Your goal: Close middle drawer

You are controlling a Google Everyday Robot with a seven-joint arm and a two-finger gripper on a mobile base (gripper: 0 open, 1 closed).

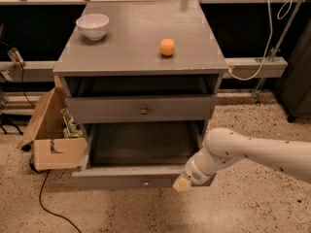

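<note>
Gripper (182, 183) is down low, seemingly touching the front of the middle drawer (121, 176), right of its knob; spread or closed, I cannot tell. The drawer stands pulled well out beneath the front edge of the worktop (131, 57). Up top, an orange (167, 47) sits right of centre and a white bowl (93, 25) near the back left corner.

1. A grey cabinet (136, 52) stands on a speckled floor. A white bowl (93, 25) and an orange ball (167, 47) sit well apart on its top.
2. The top drawer (107, 109) is slightly out.
3. The middle drawer (116, 177) is pulled far out, its inside showing.
4. The gripper (181, 183) is at the right end of that drawer's front, on a white arm (252, 152) reaching in from the right.
5. An open cardboard box (53, 152) stands just left of the cabinet.
</note>
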